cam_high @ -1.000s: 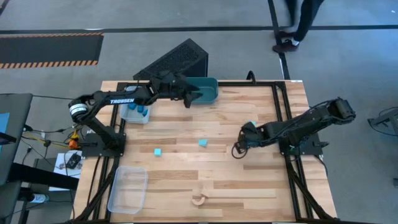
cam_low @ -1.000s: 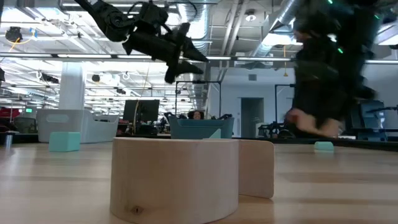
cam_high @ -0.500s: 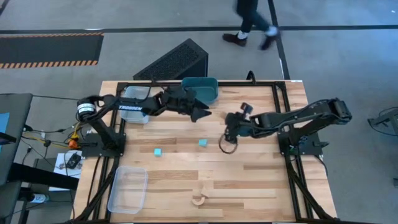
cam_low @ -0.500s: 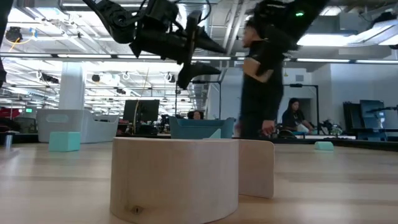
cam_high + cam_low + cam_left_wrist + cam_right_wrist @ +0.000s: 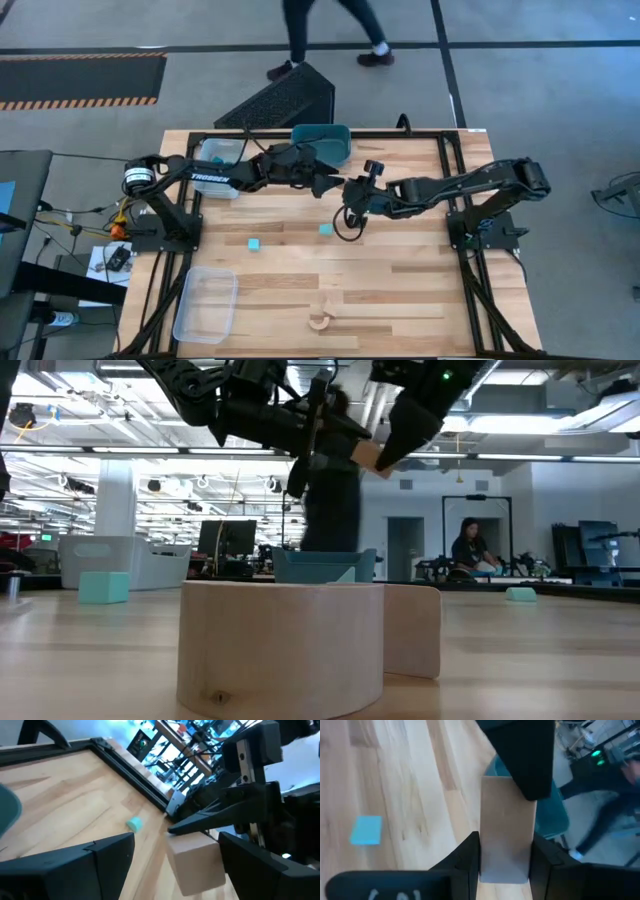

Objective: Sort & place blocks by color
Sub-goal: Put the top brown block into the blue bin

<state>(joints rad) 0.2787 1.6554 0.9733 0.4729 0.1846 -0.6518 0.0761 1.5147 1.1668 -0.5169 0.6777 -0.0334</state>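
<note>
A tan wood block (image 5: 197, 865) hangs in the air above the table's middle, held by my right gripper (image 5: 352, 203), which is shut on it. My left gripper (image 5: 338, 186) is open and faces it from the table's left. Its two fingers stand on either side of the block's free end (image 5: 507, 787); whether they touch it, I cannot tell. In the low view the block (image 5: 368, 455) shows high above the tabletop. Two pale cyan blocks (image 5: 254, 243) (image 5: 326, 230) and the wooden arch (image 5: 320, 320) lie flat on the table. My right gripper pinches the tan block between its two fingers (image 5: 467, 857), one on each long side face at the block's near end (image 5: 504, 867). The fingers come slanting down from the table's right and lie along the block. The block is lifted clear and points at my left gripper.
The teal tub (image 5: 322, 143) stands at the far edge. A clear tray (image 5: 218, 165) with darker blue blocks sits at the far left, another clear tray (image 5: 205, 303) at the near left. A person (image 5: 330, 30) walks past beyond the far edge.
My right gripper has carried the tan block up and toward the table's left, to my left gripper. My left gripper has come from above the teal tub toward the table's middle and stands around the block's free end.
</note>
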